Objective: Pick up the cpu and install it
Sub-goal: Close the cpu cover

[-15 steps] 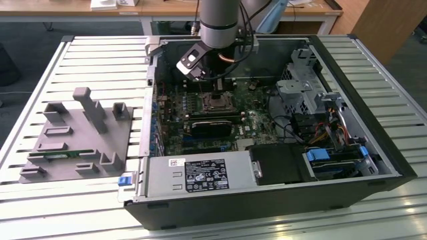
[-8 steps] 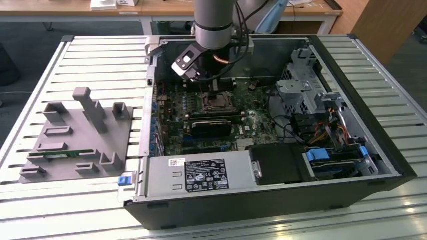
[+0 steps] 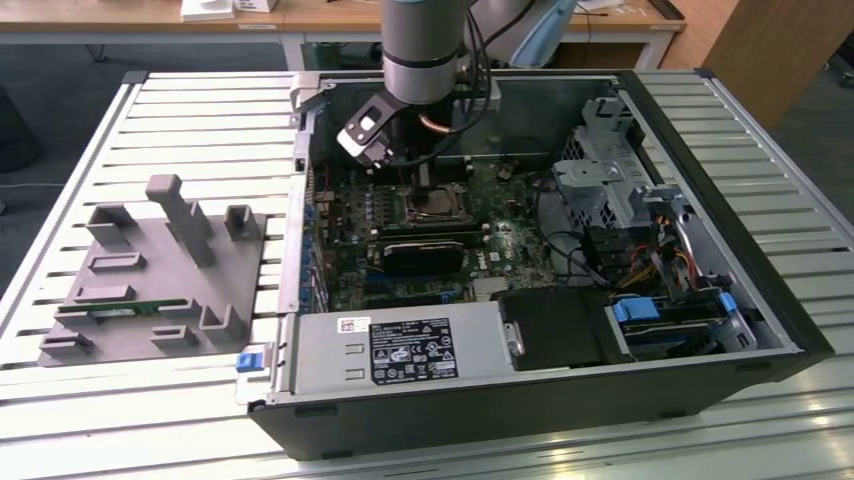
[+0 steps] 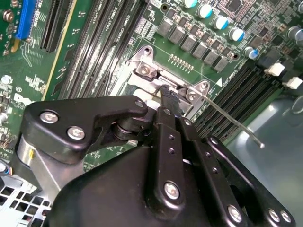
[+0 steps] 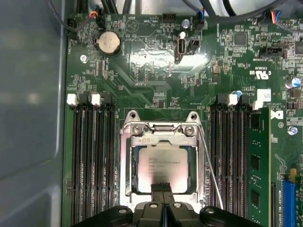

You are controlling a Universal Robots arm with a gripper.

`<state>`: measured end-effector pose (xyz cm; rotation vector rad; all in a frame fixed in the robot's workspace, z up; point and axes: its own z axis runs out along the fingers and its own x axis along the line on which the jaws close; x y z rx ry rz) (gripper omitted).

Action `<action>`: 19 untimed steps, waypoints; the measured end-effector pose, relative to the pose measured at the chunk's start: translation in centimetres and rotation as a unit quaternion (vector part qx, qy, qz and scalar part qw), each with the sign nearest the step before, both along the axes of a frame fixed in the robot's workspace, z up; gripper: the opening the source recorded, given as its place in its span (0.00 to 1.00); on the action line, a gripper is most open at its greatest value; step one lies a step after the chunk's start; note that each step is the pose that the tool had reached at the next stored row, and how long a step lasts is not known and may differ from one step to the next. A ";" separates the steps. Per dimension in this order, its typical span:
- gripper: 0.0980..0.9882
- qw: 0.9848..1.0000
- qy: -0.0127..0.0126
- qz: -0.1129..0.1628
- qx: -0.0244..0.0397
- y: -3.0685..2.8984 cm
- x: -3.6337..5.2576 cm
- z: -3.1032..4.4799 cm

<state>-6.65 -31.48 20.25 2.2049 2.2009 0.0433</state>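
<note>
The cpu (image 5: 163, 165), a small square chip with a silver-grey top, lies flat inside the metal-framed socket (image 5: 126, 156) on the green motherboard. In the first wrist view my gripper (image 5: 161, 187) is just over the chip's near edge, its two black fingers pressed together with nothing showing between them. In the second wrist view the gripper (image 4: 169, 97) points down at the socket frame (image 4: 150, 75), and the fingers hide the chip. In the exterior view the gripper (image 3: 420, 182) hangs straight above the socket and cpu (image 3: 434, 208), inside the open computer case.
The socket's thin wire lever (image 5: 211, 165) stands loose beside the frame. Memory slots flank the socket, one holding a green stick (image 5: 259, 165). On the exterior view's left a grey tray (image 3: 200, 285) carries a green memory stick (image 3: 127, 308). Cables, drive bays and a power supply (image 3: 400, 350) crowd the case.
</note>
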 end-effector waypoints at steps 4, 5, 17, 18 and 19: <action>0.01 1.000 0.000 0.000 -0.001 -0.02 -0.07 -0.41; 0.01 1.000 0.000 0.000 0.000 -0.02 -0.07 -0.42; 0.01 1.000 0.000 0.000 0.000 0.00 0.67 0.59; 0.01 1.000 0.000 0.000 0.000 0.00 0.84 0.59; 0.01 1.000 0.000 0.000 0.000 0.00 0.99 0.59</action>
